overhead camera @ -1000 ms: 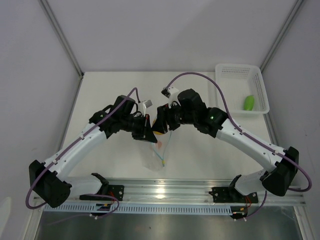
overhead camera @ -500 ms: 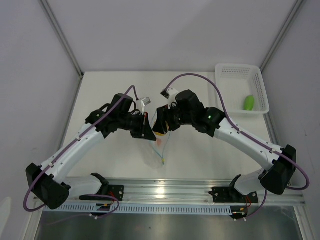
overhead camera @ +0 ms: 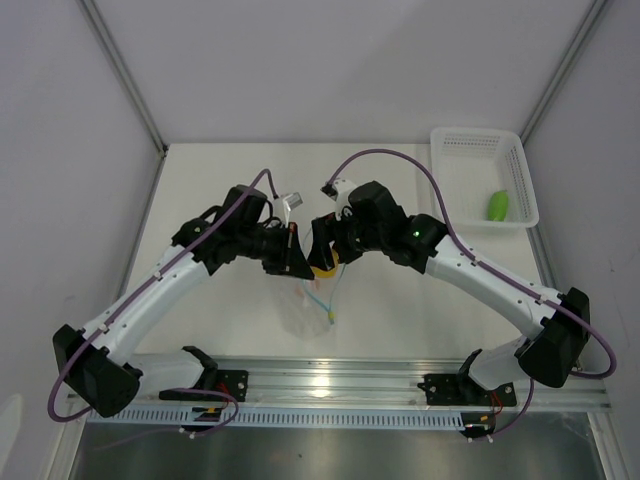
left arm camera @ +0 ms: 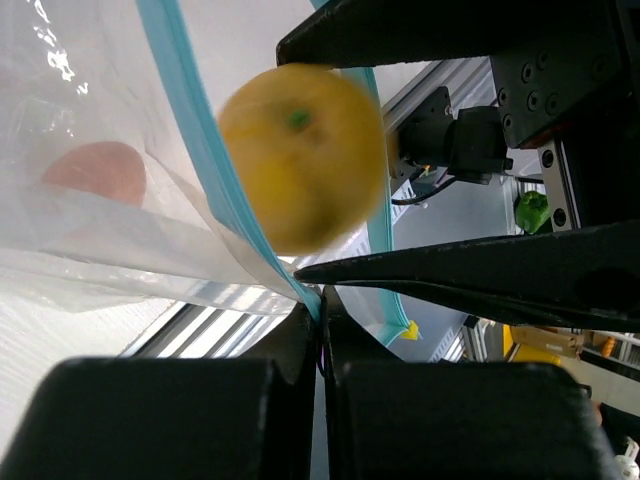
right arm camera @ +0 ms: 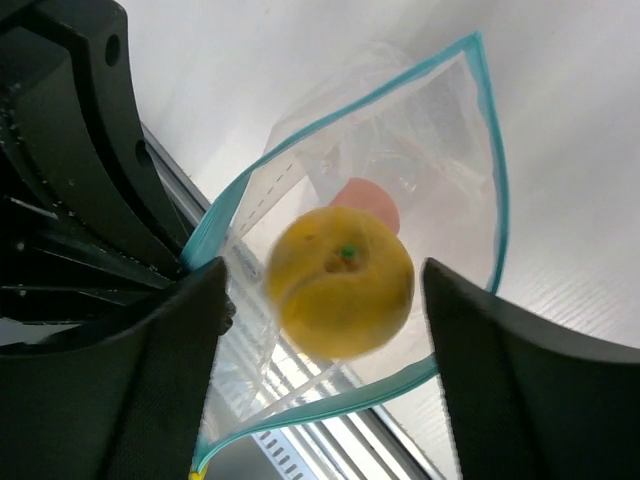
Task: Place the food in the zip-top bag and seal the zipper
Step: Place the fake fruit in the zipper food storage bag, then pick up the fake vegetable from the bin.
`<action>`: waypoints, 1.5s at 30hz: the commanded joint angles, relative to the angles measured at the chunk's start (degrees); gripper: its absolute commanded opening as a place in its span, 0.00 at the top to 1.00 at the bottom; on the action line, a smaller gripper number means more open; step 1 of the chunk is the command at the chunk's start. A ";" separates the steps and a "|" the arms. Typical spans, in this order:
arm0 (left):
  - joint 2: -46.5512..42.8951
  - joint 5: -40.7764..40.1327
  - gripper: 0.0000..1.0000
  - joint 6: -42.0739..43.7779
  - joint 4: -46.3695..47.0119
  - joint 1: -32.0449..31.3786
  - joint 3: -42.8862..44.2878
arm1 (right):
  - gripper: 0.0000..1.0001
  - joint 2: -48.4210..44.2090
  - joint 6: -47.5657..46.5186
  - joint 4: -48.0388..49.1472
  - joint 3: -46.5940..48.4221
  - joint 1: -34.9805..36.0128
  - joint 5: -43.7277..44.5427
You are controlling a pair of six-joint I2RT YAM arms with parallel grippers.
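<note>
From above I can barely see the hand-off. Both wrists crowd over the middle of the counter (overhead camera: 220,180), and only a sliver of the orange (overhead camera: 323,268) shows under them. The bag (overhead camera: 308,308) trails toward the near edge, clear and hard to trace. Both wrist views show the orange blurred. A pinkish shape (right arm camera: 367,197) lies inside the bag, but I can't make out what it is. The green piece (overhead camera: 497,205) sits in the basket (overhead camera: 470,145) at the far right, well apart from the bag.

My left tool (left arm camera: 318,320) is clenched on the zipper (left arm camera: 190,110) partway along one lip of the mouth, with the teal strip pinched between its fingers. My right tool (right arm camera: 322,272) is released and spread wide. In its own view there is a gap on either side of the orange, and neither finger touches it. The orange sits framed by the two teal lips of the open mouth. Whether it is already past the rim I can't tell.
</note>
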 commanded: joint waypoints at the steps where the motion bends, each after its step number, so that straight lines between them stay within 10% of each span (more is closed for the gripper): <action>1: 0.50 1.11 0.99 -1.00 2.10 0.41 2.76 | 0.17 -0.08 -1.21 0.00 2.25 0.27 2.12; 5: 1.12 1.29 0.99 -1.36 2.54 0.32 3.20 | 0.04 -0.35 -1.47 -0.18 2.34 0.27 2.65; 29: 6.48 1.56 1.00 0.93 3.60 0.41 3.90 | 0.06 -1.14 -0.86 -2.73 9.19 -8.33 6.78; 45: 8.77 -0.73 0.99 8.66 -0.97 0.41 5.75 | 0.01 9.84 -12.72 -2.66 21.32 -19.84 33.59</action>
